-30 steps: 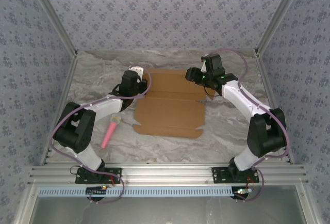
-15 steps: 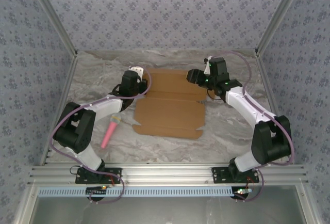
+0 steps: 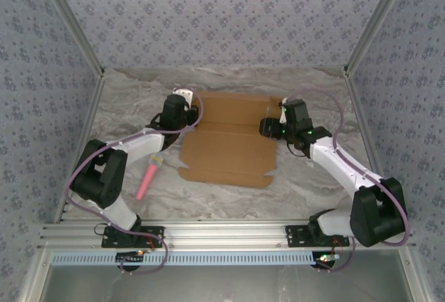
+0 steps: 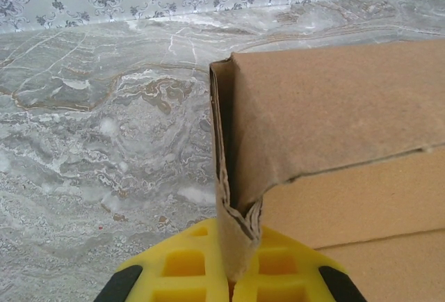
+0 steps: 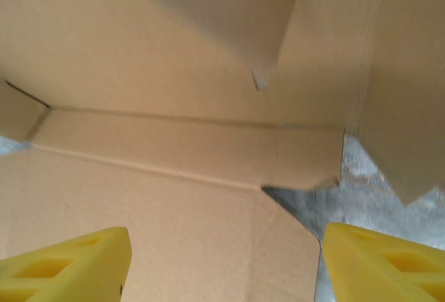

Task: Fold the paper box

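The paper box is looking light, thin and easily creased, so flap edges are probably offering the best hold. The left gripper is pinching its ten o'clock flap, and the right gripper is hovering wide and empty at three o'clock.

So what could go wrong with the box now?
The left jaws pinch only a thin, crumpled corner of the box; it could tear or slip out. The right jaws hang open over the box's right edge, holding nothing, so it might slide or flop flat when pushed.
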`<control>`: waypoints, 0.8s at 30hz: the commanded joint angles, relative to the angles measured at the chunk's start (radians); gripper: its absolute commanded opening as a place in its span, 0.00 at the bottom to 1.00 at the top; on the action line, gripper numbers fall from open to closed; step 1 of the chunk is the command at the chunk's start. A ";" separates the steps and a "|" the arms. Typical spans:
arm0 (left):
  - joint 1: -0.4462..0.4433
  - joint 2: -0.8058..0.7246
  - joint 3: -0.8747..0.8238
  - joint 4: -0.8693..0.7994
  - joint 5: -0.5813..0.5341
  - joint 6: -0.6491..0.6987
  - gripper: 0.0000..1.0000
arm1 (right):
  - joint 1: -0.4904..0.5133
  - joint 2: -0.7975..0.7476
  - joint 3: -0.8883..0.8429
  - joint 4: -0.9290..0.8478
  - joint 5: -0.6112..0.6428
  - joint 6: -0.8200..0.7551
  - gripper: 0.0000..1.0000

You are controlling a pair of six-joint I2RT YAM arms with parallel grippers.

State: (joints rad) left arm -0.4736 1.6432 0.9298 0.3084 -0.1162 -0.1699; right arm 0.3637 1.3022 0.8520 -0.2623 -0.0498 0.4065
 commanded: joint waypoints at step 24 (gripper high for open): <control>-0.007 -0.051 -0.004 0.002 0.028 -0.017 0.00 | 0.011 0.310 -0.138 0.519 0.177 0.075 0.74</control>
State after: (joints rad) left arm -0.4736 1.6295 0.9298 0.3031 -0.1017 -0.1699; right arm 0.3817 1.6024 0.7151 0.1780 0.1234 0.4679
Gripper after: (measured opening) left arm 0.048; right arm 0.746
